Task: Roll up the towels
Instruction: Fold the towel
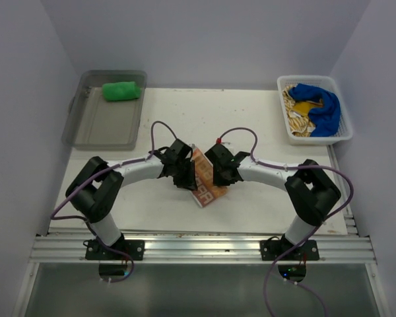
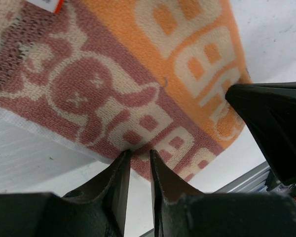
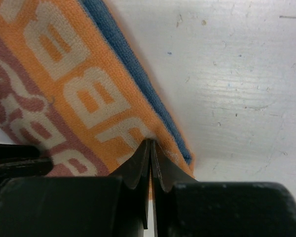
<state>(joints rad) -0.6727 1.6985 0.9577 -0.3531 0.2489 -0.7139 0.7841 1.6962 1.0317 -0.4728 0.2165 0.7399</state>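
At 6 o'clock, clamped on orange-and-white towel (image 3: 79, 84) hem with right gripper (image 3: 150, 145); barely parted at its edge with left gripper (image 2: 138, 155), grip unclear. At 11, rolled green towel (image 1: 121, 90) in tray (image 1: 99, 132).

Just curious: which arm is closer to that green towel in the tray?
Left. The left gripper works mid-table, nearer the green towel; the right gripper sits beyond it, farther away.

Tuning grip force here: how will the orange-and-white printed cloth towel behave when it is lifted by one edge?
Probably floppy: the orange-and-white printed cloth towel lies in soft folded layers, so it should sag. Likely light, since the right gripper pinches only a thin corner. Its fuzzy pile should resist slipping.
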